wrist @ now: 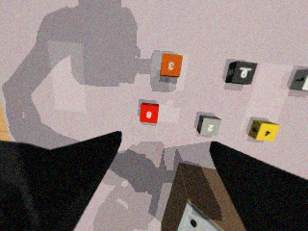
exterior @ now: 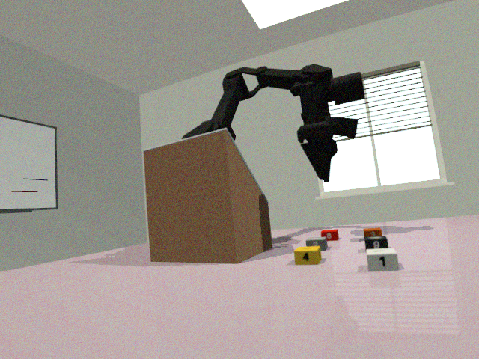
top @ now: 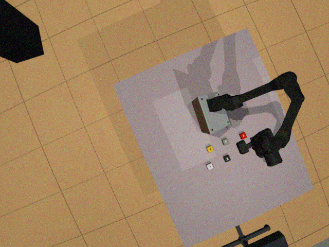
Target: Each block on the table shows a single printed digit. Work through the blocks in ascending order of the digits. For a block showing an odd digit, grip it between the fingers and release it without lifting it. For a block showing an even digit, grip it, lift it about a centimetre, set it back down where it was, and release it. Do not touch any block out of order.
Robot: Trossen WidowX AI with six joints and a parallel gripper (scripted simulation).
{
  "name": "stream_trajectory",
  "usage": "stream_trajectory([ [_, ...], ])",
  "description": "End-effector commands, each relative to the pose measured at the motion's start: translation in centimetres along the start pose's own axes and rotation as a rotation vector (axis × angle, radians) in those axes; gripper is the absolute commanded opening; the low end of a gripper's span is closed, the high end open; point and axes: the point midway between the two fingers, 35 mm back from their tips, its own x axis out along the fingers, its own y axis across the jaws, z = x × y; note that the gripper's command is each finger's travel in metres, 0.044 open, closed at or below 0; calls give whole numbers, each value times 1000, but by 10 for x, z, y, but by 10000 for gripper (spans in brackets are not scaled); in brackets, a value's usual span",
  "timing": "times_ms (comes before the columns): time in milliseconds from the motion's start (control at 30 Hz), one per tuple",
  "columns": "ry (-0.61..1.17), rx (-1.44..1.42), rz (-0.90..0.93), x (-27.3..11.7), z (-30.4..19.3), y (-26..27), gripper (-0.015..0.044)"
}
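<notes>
My gripper (exterior: 325, 179) (wrist: 165, 141) is open and empty, high above the table. Its fingertips are hidden in the top view. A white block 1 (top: 209, 166) (exterior: 382, 259) (wrist: 303, 85) is cut by the wrist view's right edge. A grey block 2 (top: 225, 141) (exterior: 316, 243) (wrist: 209, 126) stands between the yellow block 4 (top: 209, 148) (exterior: 307, 256) (wrist: 264, 131) and the red block 8 (top: 243, 135) (exterior: 329, 234) (wrist: 149, 113). An orange block 3 (exterior: 372, 232) (wrist: 171, 64) is hidden by the arm in the top view. A black block 9 (top: 226, 158) (exterior: 376, 242) (wrist: 242, 73) stands between blocks 1 and 3.
A brown box (top: 200, 115) (exterior: 189, 200) (wrist: 180, 192) with a pale sloping top stands close to the grey and yellow blocks. The arm's base sits on that top. The blocks rest on the pale table (top: 212, 207) (exterior: 154, 309), in two rows.
</notes>
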Motion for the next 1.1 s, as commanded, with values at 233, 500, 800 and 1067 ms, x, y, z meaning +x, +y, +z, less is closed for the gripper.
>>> stream_trajectory([
  [233, 0, 14, 12, -2, -2, 24, 400],
  [500, 0, 14, 12, -2, -2, 24, 400],
  [800, -1, 13, 11, -3, 25, 17, 400],
  [1067, -3, 12, 11, -2, 73, -3, 400],
])
